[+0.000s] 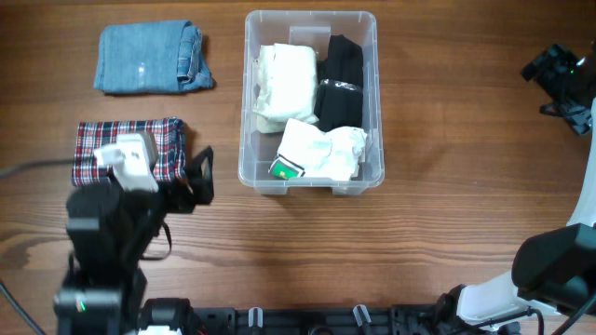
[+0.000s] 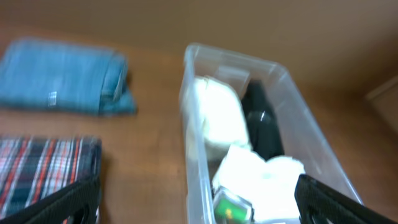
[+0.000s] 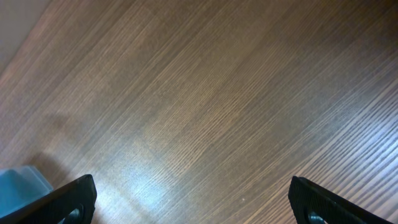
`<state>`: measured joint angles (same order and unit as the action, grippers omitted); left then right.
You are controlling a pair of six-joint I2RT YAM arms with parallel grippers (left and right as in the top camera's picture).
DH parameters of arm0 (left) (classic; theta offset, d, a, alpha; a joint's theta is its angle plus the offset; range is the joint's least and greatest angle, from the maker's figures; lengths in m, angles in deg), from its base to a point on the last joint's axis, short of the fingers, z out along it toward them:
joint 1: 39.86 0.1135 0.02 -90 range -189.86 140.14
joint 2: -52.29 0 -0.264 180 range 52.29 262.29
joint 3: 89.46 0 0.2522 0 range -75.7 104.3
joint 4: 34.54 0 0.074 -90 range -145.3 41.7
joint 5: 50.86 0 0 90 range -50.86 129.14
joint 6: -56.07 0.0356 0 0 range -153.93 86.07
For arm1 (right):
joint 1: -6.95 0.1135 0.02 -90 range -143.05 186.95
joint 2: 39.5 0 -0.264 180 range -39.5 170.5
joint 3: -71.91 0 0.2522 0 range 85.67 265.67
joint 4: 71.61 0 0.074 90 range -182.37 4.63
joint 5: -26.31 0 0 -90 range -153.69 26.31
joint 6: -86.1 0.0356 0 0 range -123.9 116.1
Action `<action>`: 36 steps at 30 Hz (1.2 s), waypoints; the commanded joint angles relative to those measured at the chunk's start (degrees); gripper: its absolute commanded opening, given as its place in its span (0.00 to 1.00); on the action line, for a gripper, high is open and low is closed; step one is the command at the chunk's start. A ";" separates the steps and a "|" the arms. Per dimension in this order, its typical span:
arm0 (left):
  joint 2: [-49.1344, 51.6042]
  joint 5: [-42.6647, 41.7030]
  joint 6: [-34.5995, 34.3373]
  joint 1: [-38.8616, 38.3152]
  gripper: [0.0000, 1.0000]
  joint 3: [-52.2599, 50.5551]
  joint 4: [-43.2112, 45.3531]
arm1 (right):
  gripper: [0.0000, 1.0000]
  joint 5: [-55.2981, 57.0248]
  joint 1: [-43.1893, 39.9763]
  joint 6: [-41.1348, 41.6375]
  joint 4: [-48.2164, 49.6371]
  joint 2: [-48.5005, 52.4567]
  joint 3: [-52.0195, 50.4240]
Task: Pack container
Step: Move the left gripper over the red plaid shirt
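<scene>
The clear plastic container (image 1: 250,112) stands in the middle of the table, a little towards the back. It holds a cream garment (image 1: 284,82), a black garment (image 1: 341,82) and a white garment (image 1: 326,149) with a green tag. My left gripper (image 1: 207,177) is open and empty, just left of the container's near left corner. In the left wrist view the container wall (image 2: 193,124) shows further ahead, between the open fingers. My right gripper (image 1: 557,73) is far to the right; in the right wrist view the right gripper (image 3: 193,186) is open over bare wood.
Folded blue jeans (image 1: 149,58) lie at the back left. A red plaid garment (image 1: 140,140) lies in front of them, partly under my left arm. The jeans (image 2: 62,78) and plaid (image 2: 46,168) also show in the left wrist view. The right arm's base (image 1: 554,265) is at the near right.
</scene>
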<state>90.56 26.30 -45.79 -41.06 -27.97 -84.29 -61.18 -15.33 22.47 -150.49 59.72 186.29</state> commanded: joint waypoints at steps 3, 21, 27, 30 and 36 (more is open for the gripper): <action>15.89 -2.14 -7.45 4.11 1.00 10.73 -10.03 | 1.00 -0.66 0.09 0.76 0.20 0.42 -0.24; 37.33 -11.30 -15.91 27.02 1.00 10.32 -13.81 | 1.00 -0.66 0.09 0.79 0.20 0.42 -0.24; 42.64 -12.22 -15.13 29.59 0.99 7.72 -12.33 | 1.00 -0.68 0.09 0.76 0.17 0.42 -0.24; 44.44 -12.24 -13.84 31.41 1.00 7.21 -11.13 | 1.00 -0.66 0.09 0.76 0.17 0.42 -0.24; 45.33 -12.26 -12.28 36.22 1.00 5.40 -8.17 | 1.00 -0.66 0.09 0.76 0.20 0.42 -0.24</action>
<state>135.56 15.15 -60.54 -7.64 -21.02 -93.44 -61.32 -15.33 22.50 -150.51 59.72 186.29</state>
